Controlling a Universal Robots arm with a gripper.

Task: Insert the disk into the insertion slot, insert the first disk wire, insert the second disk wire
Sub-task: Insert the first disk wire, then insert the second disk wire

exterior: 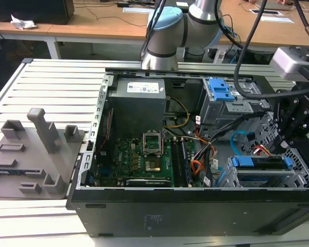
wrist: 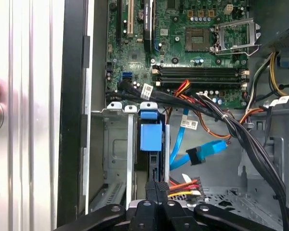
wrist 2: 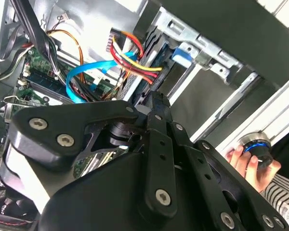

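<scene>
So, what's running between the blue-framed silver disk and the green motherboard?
A bundle of black cables with white tags crosses between the blue-framed silver disk and the green motherboard. This shows in the first wrist view.

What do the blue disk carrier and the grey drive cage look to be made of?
The disk carrier looks like moulded plastic: uniform bright blue, smooth, slightly glossy. The drive cage looks like bare sheet metal, probably steel: light grey, thin folded edges, punched cutouts, dull sheen.
</scene>
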